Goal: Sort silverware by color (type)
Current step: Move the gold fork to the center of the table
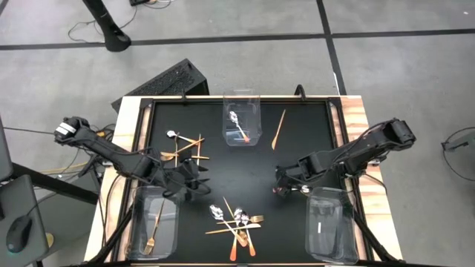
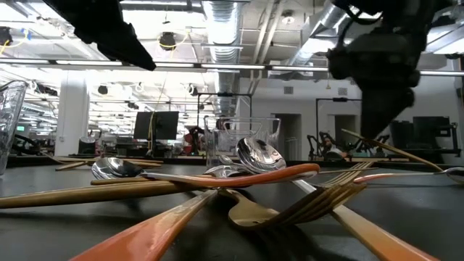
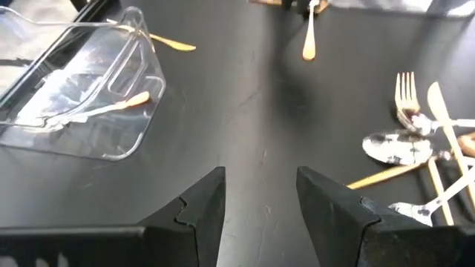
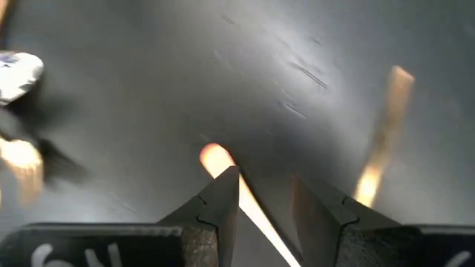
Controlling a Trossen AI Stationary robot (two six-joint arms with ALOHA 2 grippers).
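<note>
My right gripper point(image 1: 282, 187) hangs over the black mat, just left of the near right clear bin point(image 1: 332, 222), open around a slim gold-orange utensil point(image 4: 256, 211). My left gripper point(image 1: 197, 182) stands open over bare mat point(image 3: 260, 133), right of the near left bin point(image 1: 154, 222), where a gold fork point(image 3: 111, 107) lies. The far bin point(image 1: 243, 122) holds a spoon. Loose silverware lies in a heap point(image 1: 237, 222) near the front edge and in another heap point(image 1: 185, 144) at the far left. One gold stick point(image 1: 279, 127) lies alone. My right gripper has the slim utensil between its two fingers, lying on the mat. The fingers point steeply down. The utensil's rounded end point(image 4: 215, 157) sticks out past the fingertips.
The mat's raised wooden border point(image 1: 355, 119) rings the work area. Bare mat lies between the two grippers point(image 1: 245, 174). In the low view the near heap point(image 2: 246, 181) fills the foreground, with the far bin point(image 2: 239, 141) behind it.
</note>
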